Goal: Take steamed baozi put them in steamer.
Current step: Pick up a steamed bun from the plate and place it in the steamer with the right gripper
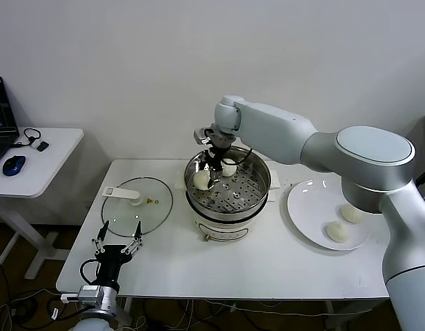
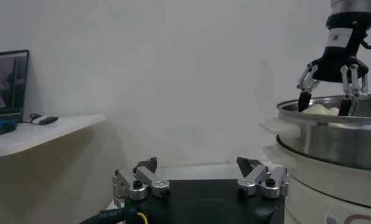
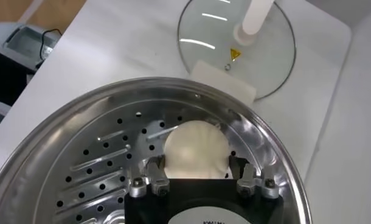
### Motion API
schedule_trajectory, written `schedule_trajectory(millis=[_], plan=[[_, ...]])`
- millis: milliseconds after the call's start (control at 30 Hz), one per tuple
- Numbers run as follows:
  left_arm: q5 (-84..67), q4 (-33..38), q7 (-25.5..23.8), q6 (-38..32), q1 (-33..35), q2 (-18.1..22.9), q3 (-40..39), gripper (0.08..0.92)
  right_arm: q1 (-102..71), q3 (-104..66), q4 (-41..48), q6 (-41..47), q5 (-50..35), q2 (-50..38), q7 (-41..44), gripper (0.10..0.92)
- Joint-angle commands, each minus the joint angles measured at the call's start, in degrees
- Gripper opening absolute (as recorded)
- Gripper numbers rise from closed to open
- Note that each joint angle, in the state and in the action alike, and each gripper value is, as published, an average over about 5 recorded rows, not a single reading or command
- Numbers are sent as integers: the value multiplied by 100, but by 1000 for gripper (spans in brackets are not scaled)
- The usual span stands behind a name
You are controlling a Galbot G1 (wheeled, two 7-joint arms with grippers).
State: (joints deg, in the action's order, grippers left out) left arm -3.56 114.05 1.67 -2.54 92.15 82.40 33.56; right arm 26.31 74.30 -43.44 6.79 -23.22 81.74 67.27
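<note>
Stainless steel fills my right wrist view: the steamer (image 3: 82,152) with its perforated floor, and one baozi (image 3: 196,149) sitting between my right gripper's (image 3: 197,178) fingers (image 3: 156,175), which are drawn in close on either side of the bun and appear to clasp it. From the head camera I see that right gripper (image 1: 214,164) reaching down into the far left part of the steamer (image 1: 250,194), with a second bun (image 1: 229,167) just right of it. Two more buns (image 1: 339,232) lie on the white plate (image 1: 305,207) to the right. The glass lid (image 1: 154,207) rests flat on the table (image 1: 268,265) left of the steamer. My left gripper (image 1: 118,239) waits at the table's near left edge, fingers spread wide and holding nothing.
</note>
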Motion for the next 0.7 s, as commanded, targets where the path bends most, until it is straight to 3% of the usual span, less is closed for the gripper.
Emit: schedule_trajectory(millis=[33,367,600,700], plan=[[-2,-14,-1,4,-11,0,0,823,-75,-2,49,-15,58,82,9,687],[-6,-13,1,11,-26,10,-3,823,-83,23,-52,-63,74,33,-10,691],[-12,-6,0,0,-19,10,2,823,-61,34,-206,-61,55,-87,-33,808],[-9,2,2,-1,-12,11,3,823,-2,23,-337,-52,16,-192,-34,821]])
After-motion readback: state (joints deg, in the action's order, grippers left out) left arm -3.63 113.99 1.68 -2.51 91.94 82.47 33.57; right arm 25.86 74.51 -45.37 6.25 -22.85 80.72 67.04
